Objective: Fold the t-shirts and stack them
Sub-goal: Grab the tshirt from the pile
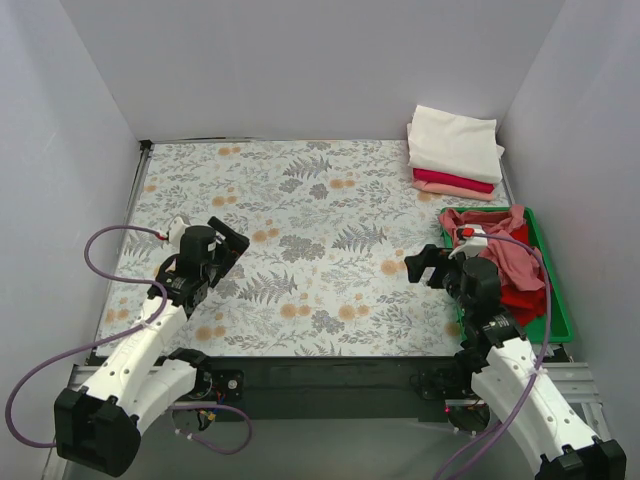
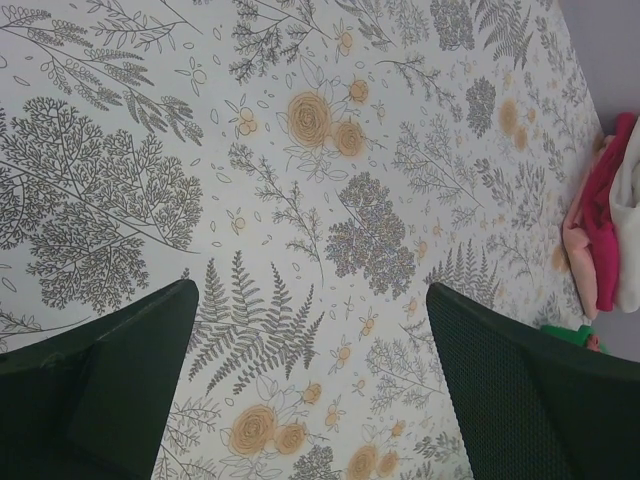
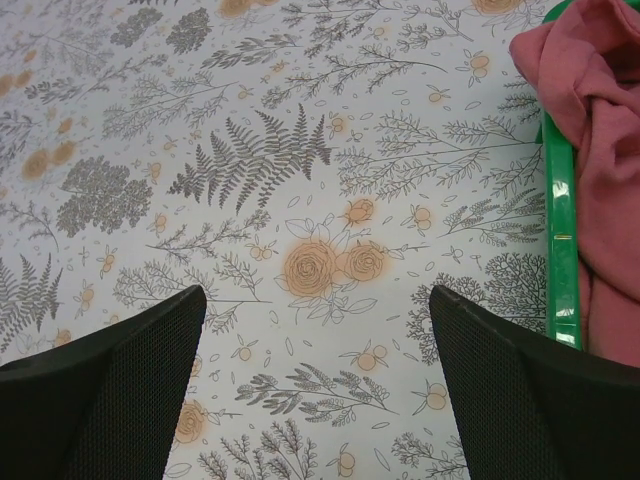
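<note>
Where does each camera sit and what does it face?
Top external: above, behind the bases, facing down on the table; left gripper, right gripper show.
Left wrist: on that wrist, facing table and folded stack; own open fingers show.
Right wrist: likewise, facing table and green tray; fingers show.
Shared: top and left wrist see the stack.

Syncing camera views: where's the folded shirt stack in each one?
Top: folded shirt stack at the far right corner, behind the green tray.
Left wrist: stack at the right edge.
Right wrist: not in view.
Shared landmark: green tray, visible in all three.
</note>
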